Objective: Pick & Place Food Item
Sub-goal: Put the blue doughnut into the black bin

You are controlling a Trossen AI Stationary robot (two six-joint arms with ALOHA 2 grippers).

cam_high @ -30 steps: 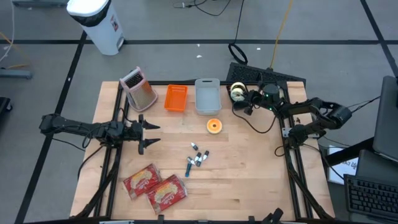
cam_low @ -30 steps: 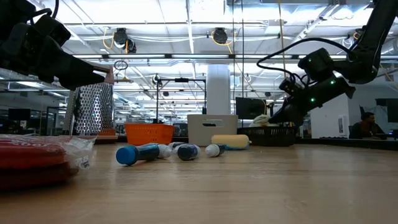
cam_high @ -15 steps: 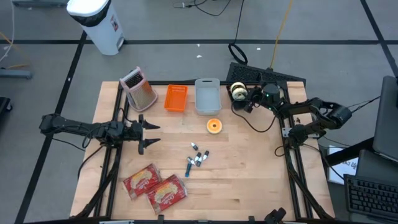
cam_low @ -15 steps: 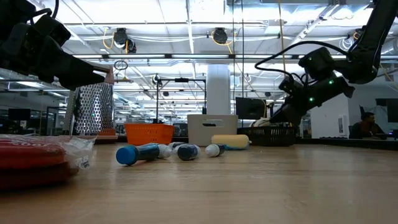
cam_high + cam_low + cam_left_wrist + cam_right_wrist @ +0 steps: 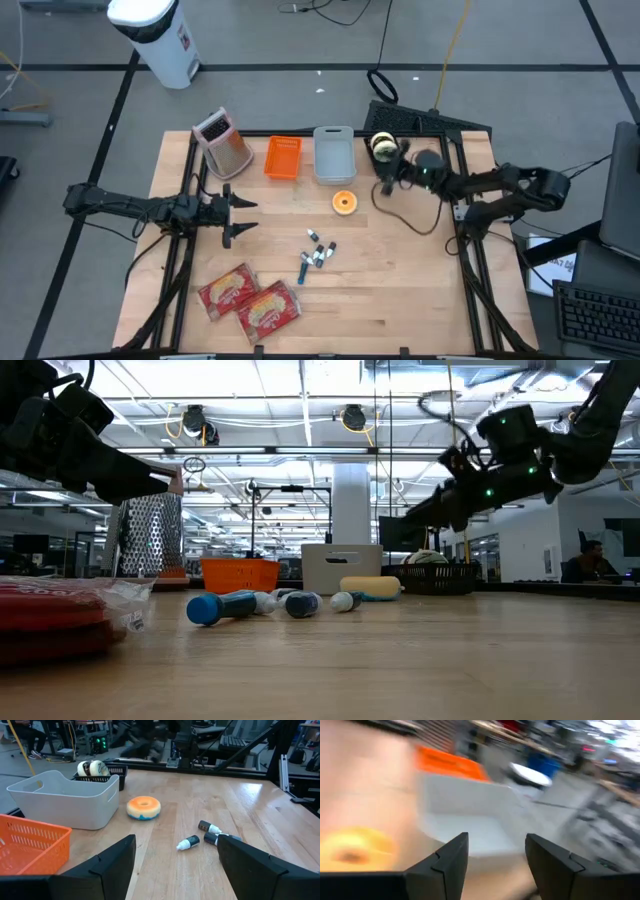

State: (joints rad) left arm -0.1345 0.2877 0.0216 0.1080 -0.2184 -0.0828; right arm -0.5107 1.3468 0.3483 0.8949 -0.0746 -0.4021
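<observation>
While the high view lays out the whole table (image 5: 400, 290), the left wrist view shows clearly that the black basket (image 5: 107, 774) at the far edge holds two round chocolate-and-white pastries (image 5: 92, 768), lying side by side. In the high view they read as two pale round pieces. The right gripper (image 5: 388, 180) hangs just beside that basket, above the table, its fingers spread with nothing between them; its own wrist view is blurred, showing the gray bin (image 5: 465, 820), the orange basket (image 5: 447, 762) behind it and the yellow donut (image 5: 355, 847).

The donut (image 5: 344, 203) lies flat on the wood in front of the gray bin (image 5: 333, 155), hole upward; being round, it has no long axis.

The left gripper (image 5: 232, 214) hangs over the table's left, fingers spread and empty.

Counted: one donut, one metal grater (image 5: 224, 143), one orange basket (image 5: 283, 157), two red snack packets (image 5: 250, 300), and several small dropper bottles (image 5: 316, 254), whose exact number I cannot tell.
</observation>
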